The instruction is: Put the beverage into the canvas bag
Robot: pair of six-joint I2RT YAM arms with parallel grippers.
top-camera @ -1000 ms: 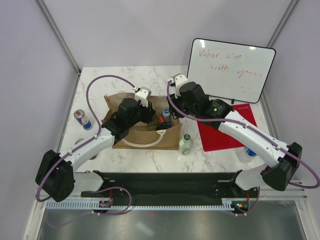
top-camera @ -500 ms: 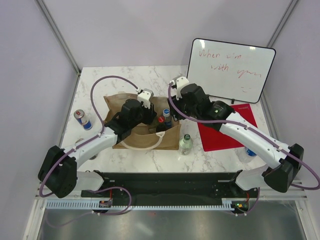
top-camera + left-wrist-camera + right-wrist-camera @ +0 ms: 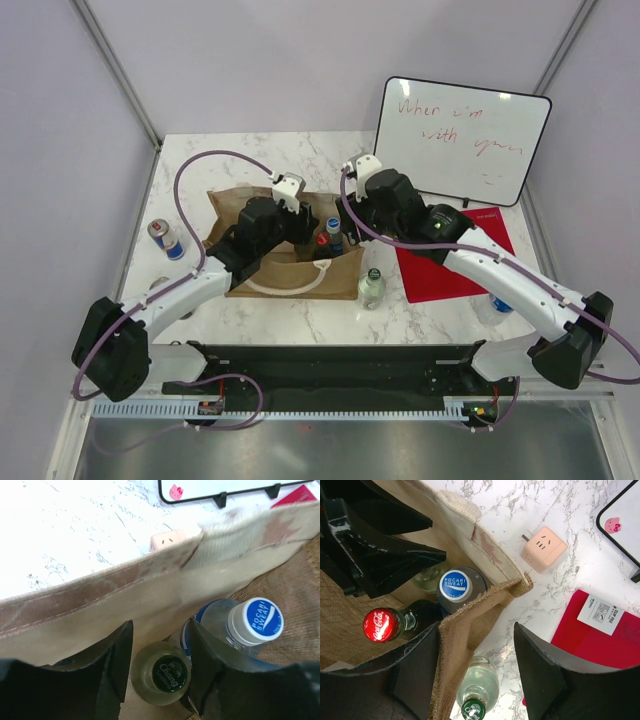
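Marble table (image 3: pixel 300 160) bears canvas bag (image 3: pixel 338 278), can (image 3: pixel 166 239), bottle (image 3: pixel 372 290), red folder (image 3: pixel 440 275) and whiteboard (image 3: pixel 462 140)

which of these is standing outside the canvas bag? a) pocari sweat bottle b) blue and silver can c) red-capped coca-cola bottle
b: the can stands on the table to the left of the canvas bag, while the Pocari Sweat bottle and the Coca-Cola bottle sit inside it.
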